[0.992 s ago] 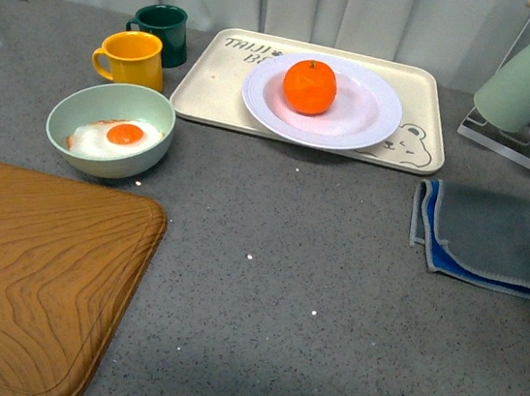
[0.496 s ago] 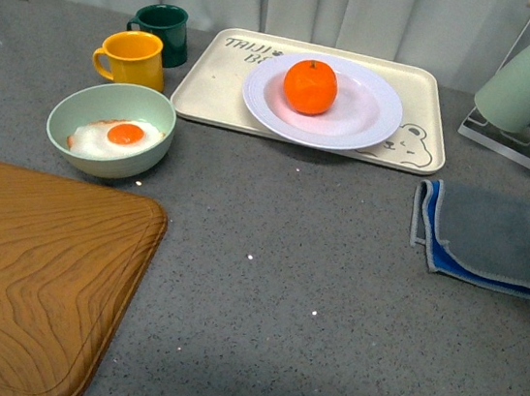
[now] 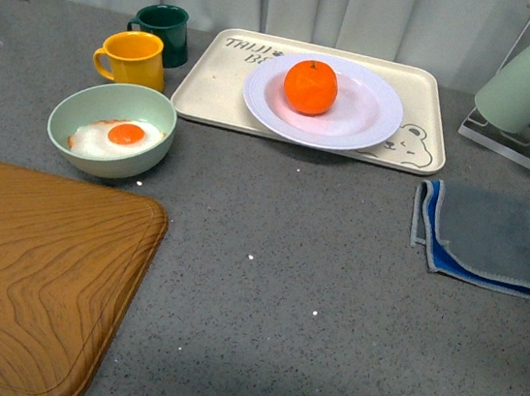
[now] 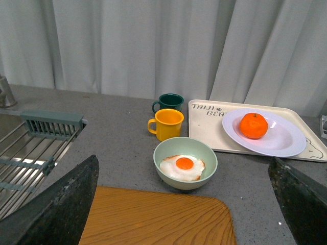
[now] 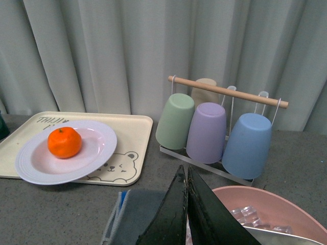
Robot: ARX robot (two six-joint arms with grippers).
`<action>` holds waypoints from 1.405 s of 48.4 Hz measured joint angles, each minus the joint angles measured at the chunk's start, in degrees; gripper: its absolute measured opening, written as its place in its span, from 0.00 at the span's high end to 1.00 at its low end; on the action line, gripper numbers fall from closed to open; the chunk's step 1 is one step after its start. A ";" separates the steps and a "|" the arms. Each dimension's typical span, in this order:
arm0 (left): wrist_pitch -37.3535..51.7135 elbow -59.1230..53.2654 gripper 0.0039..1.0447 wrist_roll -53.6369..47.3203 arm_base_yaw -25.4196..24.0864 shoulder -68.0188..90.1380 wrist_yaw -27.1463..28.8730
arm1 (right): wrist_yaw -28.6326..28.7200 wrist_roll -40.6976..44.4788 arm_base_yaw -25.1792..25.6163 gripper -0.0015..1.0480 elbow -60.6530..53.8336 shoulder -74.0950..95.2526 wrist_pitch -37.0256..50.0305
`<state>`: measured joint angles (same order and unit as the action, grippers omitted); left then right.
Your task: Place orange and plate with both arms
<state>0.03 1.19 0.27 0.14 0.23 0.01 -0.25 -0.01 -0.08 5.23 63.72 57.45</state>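
Observation:
The orange point(image 3: 310, 86) sits on the white plate point(image 3: 374, 115), which rests on the cream bear-print tray point(image 3: 418, 152) at the back of the counter. Both show in the left wrist view, the orange point(image 4: 254, 125) on the plate point(image 4: 286, 143), and in the right wrist view, the orange point(image 5: 64, 142) on the plate point(image 5: 99, 148). No gripper shows in the front view. My left gripper point(image 4: 186, 204) is open and empty, well back from the tray above the wooden board. My right gripper point(image 5: 186, 176) is shut and empty, short of the folded cloth, right of the tray.
A pale green bowl point(image 3: 111, 129) with a fried egg, a yellow mug point(image 3: 130, 58) and a dark green mug point(image 3: 162, 30) stand left of the tray. A wooden board point(image 3: 30, 275) lies front left, a grey-blue cloth point(image 3: 480, 236) right. A cup rack point(image 5: 214, 125) and pink bowl point(image 5: 265, 209) are far right.
A dark shape at the top right corner of the front view a second ago has left the picture. The orange, plate and tray have not moved.

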 joint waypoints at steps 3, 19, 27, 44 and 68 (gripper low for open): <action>0.00 0.00 0.06 0.00 0.00 0.00 0.00 | 0.15 0.00 0.00 0.99 -1.20 -4.20 -2.95; 0.00 0.00 0.06 0.00 0.00 0.00 0.00 | 0.15 0.00 0.00 0.99 -4.04 -18.10 -13.90; 0.00 0.00 0.06 -0.02 0.00 0.00 0.00 | 0.15 0.00 0.00 0.99 -4.61 -23.56 -18.62; 0.00 0.00 0.06 0.00 0.00 0.00 0.00 | 0.15 0.00 0.00 0.99 -4.94 -35.76 -29.75; 0.00 0.00 0.06 0.00 0.00 0.00 0.00 | 0.17 0.00 0.00 0.99 -4.94 -46.69 -40.24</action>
<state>0.03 1.19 0.27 0.14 0.23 0.01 -0.08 -0.01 -0.08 0.30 17.04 17.21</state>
